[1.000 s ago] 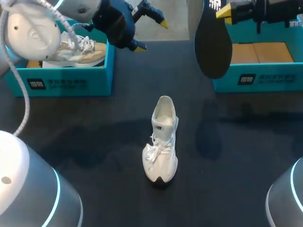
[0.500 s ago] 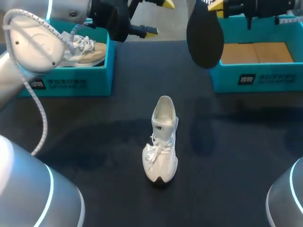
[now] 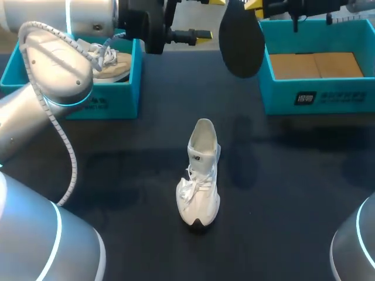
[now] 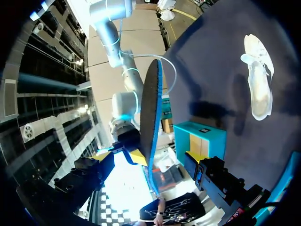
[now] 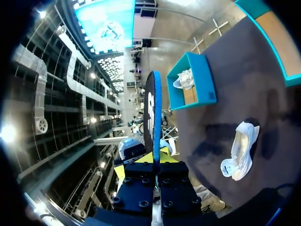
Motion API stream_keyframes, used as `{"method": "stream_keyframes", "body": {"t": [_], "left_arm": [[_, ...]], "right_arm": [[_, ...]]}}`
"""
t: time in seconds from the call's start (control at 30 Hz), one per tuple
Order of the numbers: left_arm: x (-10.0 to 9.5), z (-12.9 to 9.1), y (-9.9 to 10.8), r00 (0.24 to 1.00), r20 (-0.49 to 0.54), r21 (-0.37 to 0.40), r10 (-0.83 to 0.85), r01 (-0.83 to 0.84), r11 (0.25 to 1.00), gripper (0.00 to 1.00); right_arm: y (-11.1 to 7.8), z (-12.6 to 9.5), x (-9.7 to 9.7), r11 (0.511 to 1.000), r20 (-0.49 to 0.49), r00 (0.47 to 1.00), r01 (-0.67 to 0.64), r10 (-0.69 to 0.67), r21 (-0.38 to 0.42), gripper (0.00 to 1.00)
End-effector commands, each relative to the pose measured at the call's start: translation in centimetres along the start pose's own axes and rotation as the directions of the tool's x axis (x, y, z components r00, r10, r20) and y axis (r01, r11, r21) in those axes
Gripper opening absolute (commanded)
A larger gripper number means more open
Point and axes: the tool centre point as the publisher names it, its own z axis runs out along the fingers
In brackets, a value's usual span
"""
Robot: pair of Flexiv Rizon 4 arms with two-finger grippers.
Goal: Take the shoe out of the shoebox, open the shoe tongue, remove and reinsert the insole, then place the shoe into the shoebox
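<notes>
A white shoe (image 3: 198,175) stands upright mid-table, toe toward me, its tongue pulled open; it also shows in the wrist views (image 4: 258,80) (image 5: 242,150). The black insole (image 3: 240,41) hangs in the air over the table's far side, with my right gripper (image 3: 258,4) (image 5: 155,157) shut on its upper end. The right wrist view shows this insole (image 5: 151,117) edge-on with a blue rim. My left gripper (image 3: 208,17) (image 4: 148,157) is open just left of the insole (image 4: 151,117), which rises ahead of its spread fingers without touching them.
A teal shoebox (image 3: 132,88) at the far left holds a beige shoe (image 3: 111,63). A second teal shoebox (image 3: 319,96) at the far right shows only its cardboard floor. My left arm's upper links loom over the near left of the table.
My right arm has carried the insole leftward, away from the right shoebox. My left gripper has swung right and up toward it, staying open. The white shoe has not moved.
</notes>
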Motion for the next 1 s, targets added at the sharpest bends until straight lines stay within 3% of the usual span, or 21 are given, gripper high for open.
{"method": "stream_keyframes", "body": {"t": [0.03,0.27,0.4,0.47,0.6,0.63,0.7,0.93,0.97,1.0], "left_arm": [[0.0,0.8,-0.2,0.998,0.067,0.006,0.004,-0.005,1.0,1.0],[-0.4,1.6,-1.0,0.991,0.132,0.03,-0.016,0.012,0.999,0.99],[-0.4,1.7,-1.5,0.987,0.155,0.039,-0.03,0.024,0.999,0.75],[-0.3,1.8,-1.6,0.987,0.16,0.045,-0.034,0.027,0.999,0.49],[-0.2,2.0,-1.9,0.985,0.168,0.065,-0.048,0.038,0.997,0.39],[-0.1,2.1,-2.1,0.985,0.167,0.071,-0.05,0.039,0.997,0.21],[-0.1,2.2,-2.2,0.984,0.171,0.076,-0.056,0.044,0.996,0.0],[0.4,2.5,-2.2,0.98,0.181,0.088,-0.089,0.074,0.993,0.0],[0.5,2.5,-2.2,0.979,0.182,0.089,-0.095,0.08,0.993,0.0],[0.5,2.5,-2.2,0.978,0.184,0.09,-0.1,0.085,0.992,0.0]], "right_arm": [[0.7,1.1,0.2,1.0,0.005,1.0,-0.006,0.006,0.006,0.0],[1.0,1.3,0.3,1.0,0.004,1.0,-0.013,0.013,0.001,0.0],[1.2,1.0,0.3,1.0,0.002,1.0,-0.014,0.014,-0.006,0.0],[1.3,0.9,0.3,1.0,0.001,1.0,-0.014,0.014,-0.01,0.0],[1.4,1.0,0.4,1.0,0.004,1.0,-0.013,0.013,-0.008,0.0],[1.4,1.1,0.4,1.0,0.005,1.0,-0.013,0.013,-0.008,0.0],[1.4,1.1,0.4,1.0,0.005,1.0,-0.013,0.013,-0.008,0.0],[0.9,1.3,0.3,1.0,-0.009,1.0,-0.001,0.001,-0.001,0.0],[0.7,1.2,0.3,1.0,-0.013,1.0,0.0,0.0,-0.001,0.37],[0.5,1.1,0.2,1.0,-0.018,1.0,0.001,-0.001,-0.005,0.92]]}}
